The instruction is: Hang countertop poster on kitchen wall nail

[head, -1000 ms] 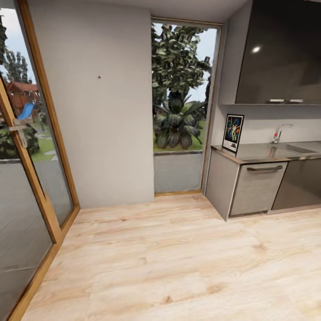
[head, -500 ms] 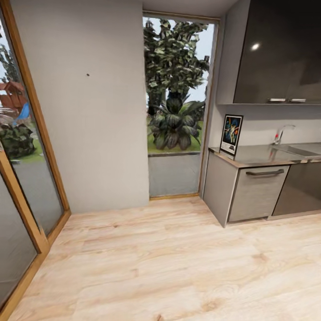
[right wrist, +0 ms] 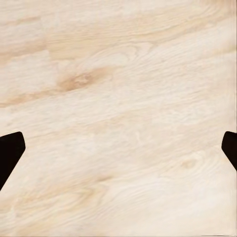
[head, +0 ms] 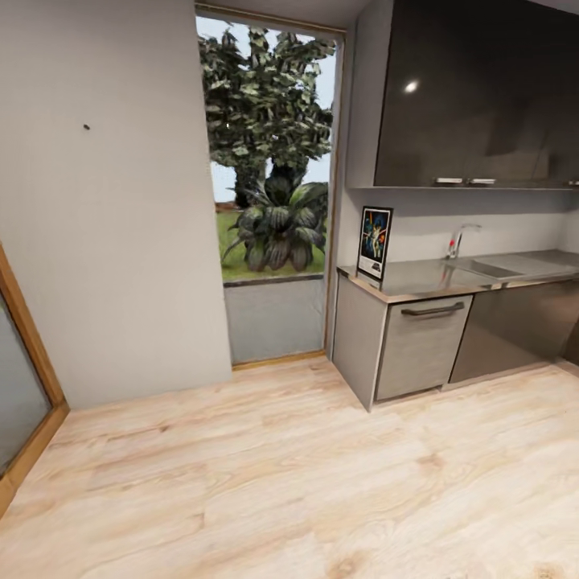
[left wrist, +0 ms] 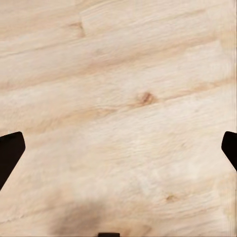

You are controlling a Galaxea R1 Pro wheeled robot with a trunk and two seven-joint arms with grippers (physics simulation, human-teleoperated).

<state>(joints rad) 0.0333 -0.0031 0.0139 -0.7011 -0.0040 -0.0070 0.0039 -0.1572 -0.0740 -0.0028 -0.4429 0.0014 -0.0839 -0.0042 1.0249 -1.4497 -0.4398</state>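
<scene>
Poster (head: 375,242): one, standing upright at the left end of the worktop (head: 426,281), near the wall corner, by the tall window (head: 269,193). Nail (head: 86,127): one dark speck, high on the pale grey wall (head: 121,241) left of the window, well apart from the poster. One chrome tap (head: 458,240) and one sink (head: 503,267) further along the worktop. One drawer front with a single bar handle (head: 433,309) under the poster end. Dark wall cabinets (head: 474,96) above, two small handles visible. Left hand (left wrist: 118,150): fingers spread wide, two dark tips at the frame edges, nothing between them, pale wood floor (left wrist: 118,98) below. Right hand (right wrist: 118,150): same, spread, holding nothing, over floor.
</scene>
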